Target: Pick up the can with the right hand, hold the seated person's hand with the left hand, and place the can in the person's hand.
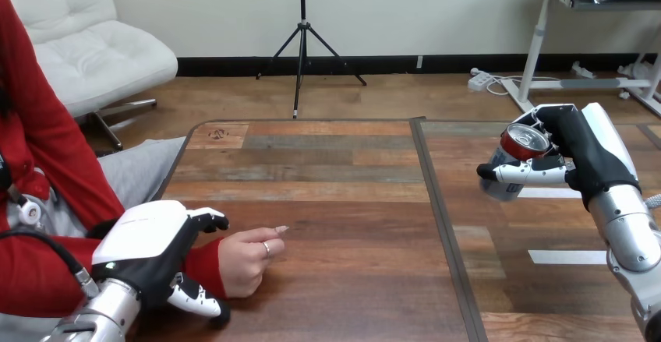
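A silver can with a red top (510, 163) is held tilted above the right half of the wooden table (335, 186); my right hand (581, 159) is shut on it, thumb across its front and fingers behind. At the lower left, the person's hand (248, 258) rests on the table, loosely curled, with one finger pointing right. My left hand (152, 245) is at that hand's red-sleeved wrist (204, 268), with fingers over the top and thumb under it, still open around the wrist. The can is far to the right of the person's hand.
A dark seam (438, 225) runs front to back down the table, between the two hands. White tape strips (567, 256) lie on the right half below my right hand. The person sits at the left edge.
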